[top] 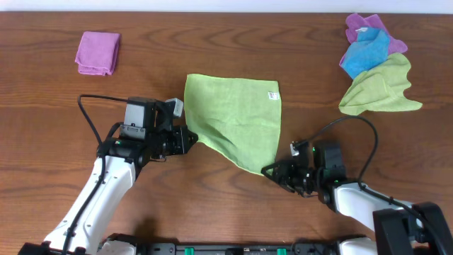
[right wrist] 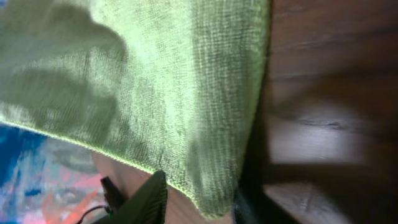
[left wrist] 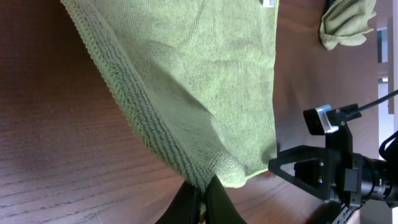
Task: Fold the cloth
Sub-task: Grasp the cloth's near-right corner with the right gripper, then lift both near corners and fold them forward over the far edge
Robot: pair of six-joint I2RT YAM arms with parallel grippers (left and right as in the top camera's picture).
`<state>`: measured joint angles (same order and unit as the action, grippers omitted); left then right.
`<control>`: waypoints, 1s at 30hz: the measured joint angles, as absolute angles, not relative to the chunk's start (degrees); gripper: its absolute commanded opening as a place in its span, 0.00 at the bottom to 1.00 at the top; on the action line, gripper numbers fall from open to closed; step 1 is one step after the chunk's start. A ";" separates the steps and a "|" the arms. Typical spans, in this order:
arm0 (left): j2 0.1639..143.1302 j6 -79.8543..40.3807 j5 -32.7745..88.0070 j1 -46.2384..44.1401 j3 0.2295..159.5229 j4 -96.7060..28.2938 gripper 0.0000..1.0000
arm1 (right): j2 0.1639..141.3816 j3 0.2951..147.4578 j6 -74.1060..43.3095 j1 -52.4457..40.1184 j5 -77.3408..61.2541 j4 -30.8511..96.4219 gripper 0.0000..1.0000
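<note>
The brown wooden surface (top: pixel 42 142) holds five cloths and two robot arms, each ending in one claw. One large light-green square microfibre cloth (top: pixel 237 117) lies spread near the middle, a little toward the near edge, with a small white tag at its far right corner. One magenta cloth, folded into a small square (top: pixel 98 52), sits near the far left corner. Three crumpled cloths are heaped at the far right corner: one purple (top: pixel 364 27), one bright blue (top: pixel 368 51) and one pale green (top: pixel 382 88).

The surface has dark, visible wood grain. Of the room, only a thin pale strip shows beyond the far edge.

The left claw (top: pixel 190 139) is at the spread cloth's left edge. In the left wrist view its fingers (left wrist: pixel 186 205) are clenched together, pinching that edge of the cloth, which rises in a fold from the wood. The right claw (top: pixel 269 171) is at the cloth's nearest corner. In the right wrist view the corner hangs between its two dark fingers (right wrist: pixel 146 199), which stand somewhat apart. Whether they are pressing on the fabric cannot be told.
</note>
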<state>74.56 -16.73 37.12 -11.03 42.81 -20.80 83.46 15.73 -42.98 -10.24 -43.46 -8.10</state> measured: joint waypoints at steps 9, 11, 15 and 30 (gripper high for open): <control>74.56 -16.69 36.16 -11.03 42.81 -20.93 0.06 | 83.53 16.38 -42.92 -10.24 -43.35 -6.76 0.35; 74.56 -16.69 35.68 -11.03 42.81 -20.95 0.06 | 83.53 16.73 -42.76 -10.24 -43.24 -5.98 0.36; 74.56 -16.69 35.14 -10.61 42.81 -21.04 0.06 | 83.59 17.23 -42.70 -10.24 -43.16 -5.02 0.36; 74.56 -16.43 34.48 -7.22 42.81 -22.59 0.06 | 83.59 17.54 -42.50 -10.76 -43.03 -5.06 0.34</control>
<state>74.56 -16.43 34.48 -7.22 42.81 -22.59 83.59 17.54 -42.50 -10.76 -43.03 -5.06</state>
